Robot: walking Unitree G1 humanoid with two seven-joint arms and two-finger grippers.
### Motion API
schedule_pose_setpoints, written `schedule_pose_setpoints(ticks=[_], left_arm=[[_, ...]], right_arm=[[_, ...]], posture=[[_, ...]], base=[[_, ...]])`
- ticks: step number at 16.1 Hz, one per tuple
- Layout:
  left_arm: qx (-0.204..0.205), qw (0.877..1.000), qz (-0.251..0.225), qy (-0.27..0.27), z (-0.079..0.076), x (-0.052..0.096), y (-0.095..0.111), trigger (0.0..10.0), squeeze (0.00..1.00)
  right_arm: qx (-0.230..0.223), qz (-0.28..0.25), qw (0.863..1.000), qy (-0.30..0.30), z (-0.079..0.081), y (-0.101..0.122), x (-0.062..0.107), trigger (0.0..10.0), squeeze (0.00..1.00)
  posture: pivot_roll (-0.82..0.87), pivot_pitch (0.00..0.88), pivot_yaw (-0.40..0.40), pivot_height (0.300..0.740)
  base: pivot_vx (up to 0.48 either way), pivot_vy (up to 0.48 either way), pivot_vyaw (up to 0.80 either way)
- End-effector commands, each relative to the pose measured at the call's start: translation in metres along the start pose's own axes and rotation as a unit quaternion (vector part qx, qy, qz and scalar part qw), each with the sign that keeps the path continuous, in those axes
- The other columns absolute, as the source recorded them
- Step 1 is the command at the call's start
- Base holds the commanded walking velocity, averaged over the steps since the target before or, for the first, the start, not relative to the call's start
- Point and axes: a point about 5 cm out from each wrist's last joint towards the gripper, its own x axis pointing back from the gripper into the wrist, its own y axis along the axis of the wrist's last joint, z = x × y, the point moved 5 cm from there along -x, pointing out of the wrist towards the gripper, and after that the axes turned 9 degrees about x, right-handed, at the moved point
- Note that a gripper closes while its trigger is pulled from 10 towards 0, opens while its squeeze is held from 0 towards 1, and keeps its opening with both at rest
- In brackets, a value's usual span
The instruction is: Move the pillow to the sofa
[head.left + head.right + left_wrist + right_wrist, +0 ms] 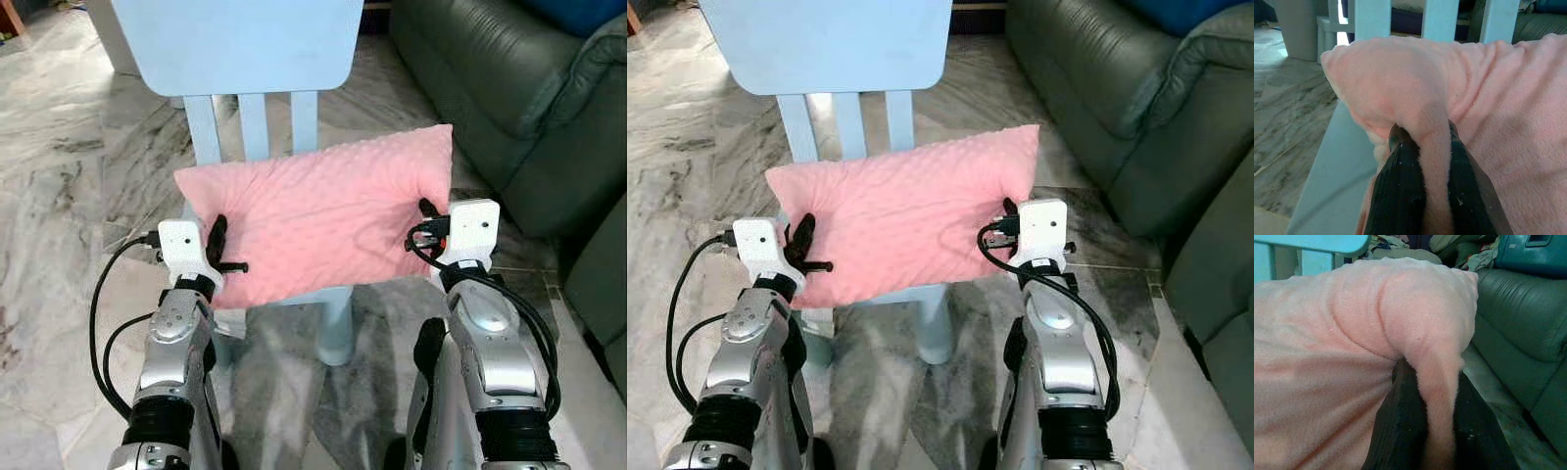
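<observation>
A pink dimpled pillow (318, 215) is held up over the seat of a small light-blue chair (245, 49). My left gripper (217, 240) is shut on the pillow's left edge, with a fold of pink fabric pinched between its black fingers (1400, 191). At the pillow's right edge my right gripper (428, 213) is likewise shut on a fold of fabric, squeezed between its fingers (1400, 426). The dark green leather sofa (509, 88) stands to the right, close beside the chair.
The floor is grey-veined marble tile (59, 176). A second dark green seat (602, 284) sits at the near right edge. Something blue (578, 12) rests on the sofa's back corner. Open floor lies to the left of the chair.
</observation>
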Motion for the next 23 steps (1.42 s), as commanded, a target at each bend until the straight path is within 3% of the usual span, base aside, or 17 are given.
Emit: schedule_pose_setpoints(ticks=[1, 20, 23], left_arm=[[-0.004, 1.0, -0.005, 0.004, 0.0019, 0.0013, 0.0036, 10.0, 0.0], [-0.005, 1.0, 0.005, -0.003, -0.0048, 0.0008, -0.0013, 10.0, 0.0], [-0.005, 1.0, 0.006, -0.003, -0.0053, 0.0005, -0.0017, 10.0, 0.0]], right_arm=[[-0.001, -0.019, 1.0, -0.015, -0.0068, 0.0117, -0.0002, 10.0, 0.0], [-0.014, -0.01, 1.0, -0.005, -0.0068, 0.0103, -0.0012, 10.0, 0.0], [-0.006, -0.014, 1.0, -0.001, -0.005, 0.0133, -0.0013, 10.0, 0.0]], posture=[[-0.07, 0.0, 0.022, 0.32], [-0.08, 0.0, 0.019, 0.585], [-0.09, 0.0, 0.017, 0.585]], base=[[0.0, 0.0, 0.0], [0.0, 0.0, 0.0], [0.0, 0.0, 0.0]])
